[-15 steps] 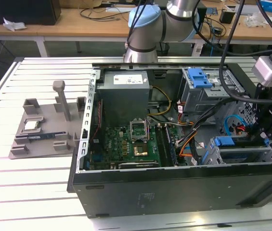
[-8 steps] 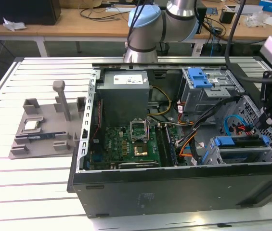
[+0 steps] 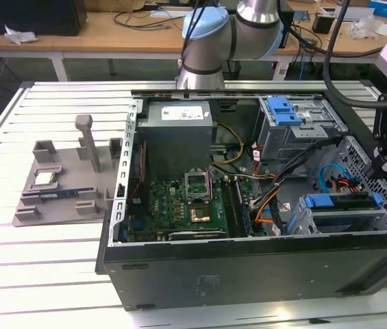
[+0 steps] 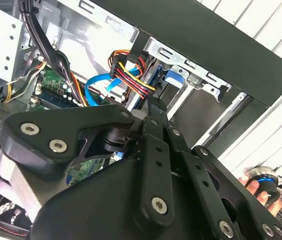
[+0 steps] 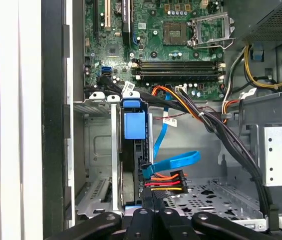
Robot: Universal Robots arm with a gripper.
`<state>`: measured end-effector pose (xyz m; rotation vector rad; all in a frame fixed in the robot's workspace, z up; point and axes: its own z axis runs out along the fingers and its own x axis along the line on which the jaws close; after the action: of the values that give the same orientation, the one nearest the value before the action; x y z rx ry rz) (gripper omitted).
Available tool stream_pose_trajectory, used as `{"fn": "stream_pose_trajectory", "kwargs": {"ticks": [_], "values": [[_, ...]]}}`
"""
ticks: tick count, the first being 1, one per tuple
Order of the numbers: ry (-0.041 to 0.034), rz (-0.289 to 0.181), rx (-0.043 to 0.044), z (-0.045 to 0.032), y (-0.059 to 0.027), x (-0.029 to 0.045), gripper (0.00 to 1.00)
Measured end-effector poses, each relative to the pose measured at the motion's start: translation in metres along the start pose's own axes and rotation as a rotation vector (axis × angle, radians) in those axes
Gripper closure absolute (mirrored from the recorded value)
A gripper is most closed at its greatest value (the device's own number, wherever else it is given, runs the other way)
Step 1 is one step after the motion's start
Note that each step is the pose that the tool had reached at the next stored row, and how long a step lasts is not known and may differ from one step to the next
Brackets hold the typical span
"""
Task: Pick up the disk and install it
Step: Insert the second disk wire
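The disk (image 5: 132,122) stands on edge in the bay (image 5: 98,150) at the corner of the case (image 3: 248,267), its blue carrier tab toward the motherboard (image 5: 170,45). The pincer (image 5: 153,212) sits at the disk's other end, touching or just beside it. It is closed.

The main risk is the wiring. The blue data cable (image 5: 173,162) and the power plug (image 5: 165,182) with its red, yellow and orange wires lie just beside the pincer. A sideways drift could snag them, tug the plug or pinch a wire against the bay. If the disk goes in tilted, its carrier could jam on the bay's rails. A thick black cable bundle (image 5: 230,140) runs close by and crowds that side.

In the exterior view the arm (image 3: 210,34) reaches over the case from the right. The grey cage (image 3: 296,130) stands near the bay. A grey fixture (image 3: 63,185) rests on the table (image 3: 42,260), well apart. In the second wrist view a hand (image 4: 263,192) holds a small device outside the case.
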<state>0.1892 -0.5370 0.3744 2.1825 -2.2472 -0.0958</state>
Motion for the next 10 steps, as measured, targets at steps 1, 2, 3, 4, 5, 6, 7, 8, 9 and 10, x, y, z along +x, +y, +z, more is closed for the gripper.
{"fn": "stream_pose_trajectory", "kwargs": {"ticks": [1, 2, 3, 4, 5, 6, 7, 8, 9, 10], "values": [[0.0001, 0.0, 0.0, 0.0, 0.0, 0.0, 0.89], [0.0, 0.0, 0.0, 0.0, 0.0, 0.0, 0.89], [0.0, 0.0, 0.0, 0.0, 0.0, 0.0, 0.89], [0.0001, 0.0, 0.0, 0.0, 0.0, 0.0, 0.89], [0.0001, 0.0, 0.0, -0.0001, 0.0, 0.0, 0.76], [0.0, 0.0, 0.0, 0.0, 0.0, 0.0, 0.71], [0.0, 0.0, 0.0, -0.0001, 0.0, 0.0, 0.71], [0.0001, 0.0, 0.0001, -0.0001, 0.0003, 0.0, 0.64], [-0.004, -0.008, -0.0004, 0.0001, 0.0028, 0.0001, 0.64], [-0.0043, -0.021, -0.001, 0.0007, 0.0041, 0.0002, 0.64]]}}
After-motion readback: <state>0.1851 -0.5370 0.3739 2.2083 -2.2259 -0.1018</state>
